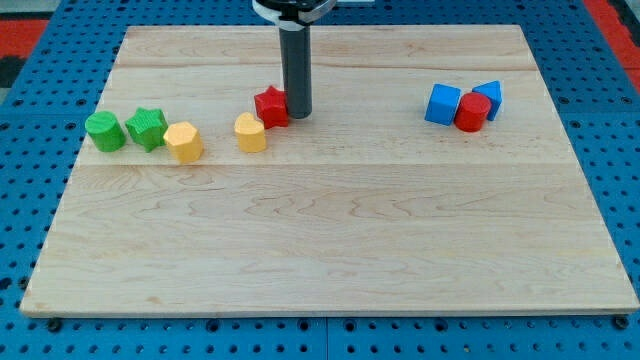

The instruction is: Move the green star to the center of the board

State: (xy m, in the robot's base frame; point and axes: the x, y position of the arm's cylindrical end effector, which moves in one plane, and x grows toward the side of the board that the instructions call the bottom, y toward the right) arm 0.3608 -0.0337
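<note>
The green star (147, 128) lies near the board's left edge, between a green cylinder (105, 132) on its left and a yellow block (183, 141) touching it on its right. My tip (298, 114) stands in the upper middle of the board, right against the right side of a red star (271, 106). The tip is far to the right of the green star, with a second yellow block (250, 132) between them.
A blue cube (443, 104), a red cylinder (473, 112) and another blue block (489, 98) cluster at the upper right. The wooden board (330, 240) lies on a blue pegboard surface.
</note>
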